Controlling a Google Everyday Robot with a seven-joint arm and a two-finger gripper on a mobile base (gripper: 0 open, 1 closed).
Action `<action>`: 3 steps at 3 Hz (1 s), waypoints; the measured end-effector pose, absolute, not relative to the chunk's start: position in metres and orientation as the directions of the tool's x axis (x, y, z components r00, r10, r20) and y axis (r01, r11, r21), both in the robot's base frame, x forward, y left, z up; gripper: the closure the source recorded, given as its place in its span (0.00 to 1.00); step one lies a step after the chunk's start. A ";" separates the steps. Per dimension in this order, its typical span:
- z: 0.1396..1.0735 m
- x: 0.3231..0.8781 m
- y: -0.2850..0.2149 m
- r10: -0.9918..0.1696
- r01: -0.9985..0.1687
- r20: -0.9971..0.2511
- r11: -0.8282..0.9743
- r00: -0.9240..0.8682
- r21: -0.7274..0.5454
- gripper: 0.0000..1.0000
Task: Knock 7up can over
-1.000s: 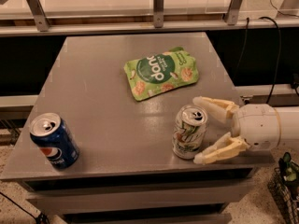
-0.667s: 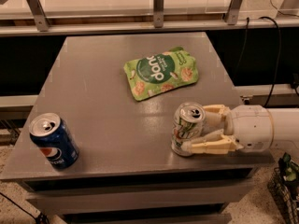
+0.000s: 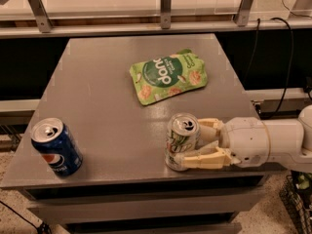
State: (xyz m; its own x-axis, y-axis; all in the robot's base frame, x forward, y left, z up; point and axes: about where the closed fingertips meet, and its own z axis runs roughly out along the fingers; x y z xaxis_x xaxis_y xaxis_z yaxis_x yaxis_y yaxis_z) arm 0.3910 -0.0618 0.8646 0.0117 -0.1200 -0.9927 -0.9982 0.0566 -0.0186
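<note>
Three items on grey table (image 3: 97, 82); 7up can (image 3: 181, 136) standing near front edge, at 5 o'clock from table's middle; gripper (image 3: 191, 143) reaching in from 3 o'clock, cream fingers (image 3: 204, 158) clamped against can on both sides; blue Pepsi can (image 3: 56, 147) upright at 8 o'clock; green snack pouch (image 3: 168, 77) flat at 1 o'clock.

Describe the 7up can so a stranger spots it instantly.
On the grey table, go to the front edge, just right of the middle, where the gripper clasps a can. This 7up can is white-silver with green lettering, unlike the blue Pepsi can and the flat green pouch.
</note>
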 end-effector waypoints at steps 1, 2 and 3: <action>0.879 0.395 -0.068 -0.167 -0.995 -0.986 0.097 0.012 -0.029 1.00; 0.903 0.408 -0.077 -0.297 -0.988 -0.954 0.129 0.046 -0.088 1.00; 0.927 0.418 -0.084 -0.476 -0.979 -0.874 0.116 0.095 -0.170 1.00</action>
